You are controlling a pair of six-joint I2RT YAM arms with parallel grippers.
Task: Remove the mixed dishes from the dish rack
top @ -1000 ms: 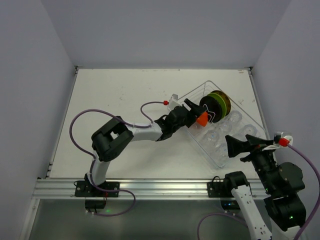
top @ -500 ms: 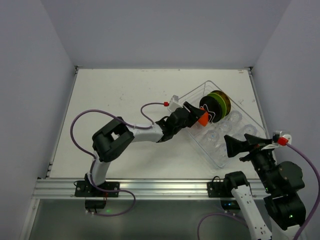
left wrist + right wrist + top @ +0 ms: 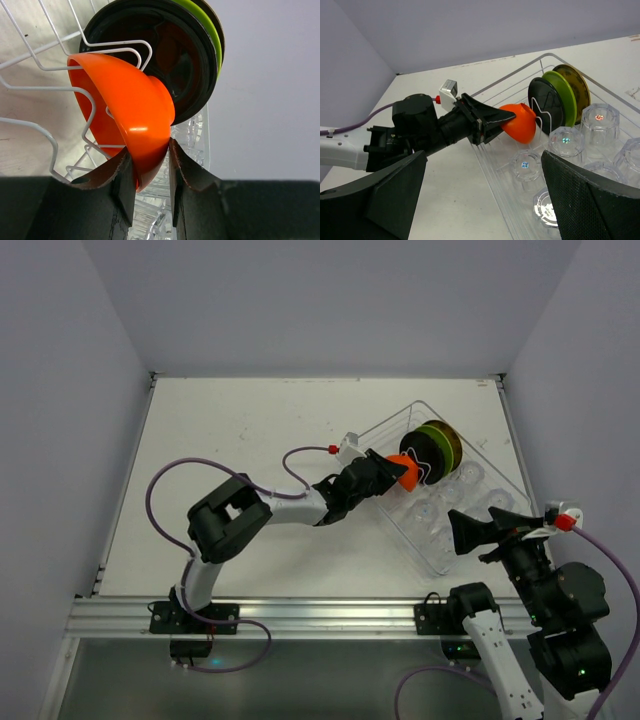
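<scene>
In the top external view, the left pincer (image 3: 393, 472) is seen reaching over the near-left wall of the dish rack (image 3: 470, 432), which lies at the right of the tabletop (image 3: 250, 420). A second ago its jaws stood wide around the small orange bowl (image 3: 404, 468); since then they have been drawn together onto it. The right pincer (image 3: 458, 532) has not been moved. It is held spread wide, above the rack's near corner, with nothing in it.

In the left wrist view, the grip is shown closely. The bowl's rim is pinched between the two fingers (image 3: 120, 175), one on the inside of the wall and one on the outside. The bowl stands on edge, threaded among the loops of the wire plate holder (image 3: 45, 90). Its base is just against the black plate (image 3: 175, 55), with the lime-green plate (image 3: 207, 35) behind.

In the right wrist view, the bowl is seen inside the rack, beside the clear cups (image 3: 565, 142). The olive-yellow plate (image 3: 576, 87) stands last in the row.

The grasp is judged to be made, so a lift clear of the wires is what comes next. Nothing has yet been unloaded.
</scene>
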